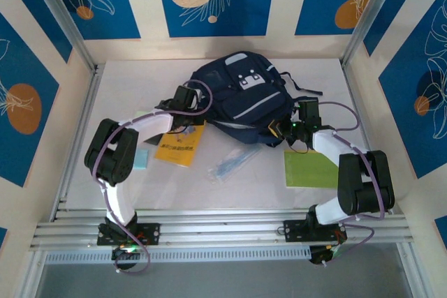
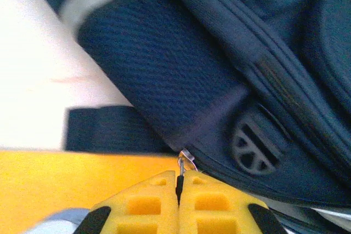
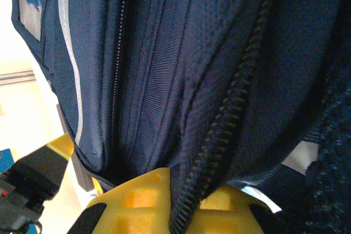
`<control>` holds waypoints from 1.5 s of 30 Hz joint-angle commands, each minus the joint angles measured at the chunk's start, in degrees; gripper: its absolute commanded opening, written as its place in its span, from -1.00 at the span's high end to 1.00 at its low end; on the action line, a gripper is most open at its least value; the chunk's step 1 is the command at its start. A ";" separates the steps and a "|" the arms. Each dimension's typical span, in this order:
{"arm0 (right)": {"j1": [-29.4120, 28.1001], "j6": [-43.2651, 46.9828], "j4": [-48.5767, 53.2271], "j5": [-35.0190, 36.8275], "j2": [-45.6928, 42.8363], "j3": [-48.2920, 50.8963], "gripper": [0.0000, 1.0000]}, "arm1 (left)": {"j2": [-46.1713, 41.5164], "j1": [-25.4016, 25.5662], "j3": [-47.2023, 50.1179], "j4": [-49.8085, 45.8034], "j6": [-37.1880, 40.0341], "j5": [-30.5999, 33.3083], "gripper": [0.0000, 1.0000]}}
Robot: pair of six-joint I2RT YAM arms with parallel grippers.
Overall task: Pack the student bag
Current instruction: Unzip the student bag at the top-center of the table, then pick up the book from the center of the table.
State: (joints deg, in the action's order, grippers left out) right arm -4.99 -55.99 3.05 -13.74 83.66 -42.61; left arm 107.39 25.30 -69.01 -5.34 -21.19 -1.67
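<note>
Lying toward 12 o'clock on the white counter (image 1: pixel 133 88), the student bag (image 1: pixel 241 92) rests with its front patches up and its black straps trailing off at 3 o'clock. Both arms reach in to its near edge from either side.

The left gripper (image 1: pixel 198 115) meets the bag at about its 8 o'clock corner. In the left wrist view its yellow fingers (image 2: pixel 148 204) are pressed tight together, clenched on a small metal zipper pull (image 2: pixel 186 159) that pokes out just above the fingertips, where the bag's dark mesh panel meets a seam.

The right gripper (image 1: pixel 279 130) sits at the bag's 4 o'clock corner. In the right wrist view its yellow fingers (image 3: pixel 140 201) are closed around a fold of navy fabric, grasping the bag itself, with a run of black zipper teeth dropping straight down between them. The pale stripe runs along the bag's side at 9 o'clock in that view.

A yellow booklet (image 1: pixel 180 146) lies flat at the bag's 7 o'clock, partly under the left arm. A clear packet (image 1: pixel 230 164) lies at 6 o'clock, apart from the bag. A green sheet (image 1: pixel 311 169) lies at 5 o'clock, beside the right arm. A pale blue card (image 1: pixel 142 158) lies near the left elbow.
</note>
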 commanded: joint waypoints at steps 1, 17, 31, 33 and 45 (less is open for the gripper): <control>1.61 0.30 -2.16 3.37 -2.35 0.70 1.00 | 2.07 -5.28 -3.09 2.12 2.95 15.18 1.00; -8.44 5.85 0.41 -6.12 2.60 -8.98 0.28 | 9.06 -5.30 -16.71 -4.66 0.35 3.38 -0.42; -27.08 6.47 8.55 4.20 9.24 -19.59 -0.15 | -19.70 -5.61 15.36 -10.70 -3.33 4.36 -0.70; -29.16 4.38 6.33 4.31 12.08 -20.46 -0.13 | -20.61 -6.00 18.19 -10.71 -3.97 4.75 -0.70; -36.21 -3.07 -1.77 7.71 30.09 -28.93 0.20 | -18.87 -7.61 28.60 -4.47 -7.17 1.59 -0.43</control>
State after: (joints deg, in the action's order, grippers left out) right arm -40.62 -56.90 3.36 -7.64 112.44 -68.64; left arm 87.22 18.28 -42.85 -11.31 -26.68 2.22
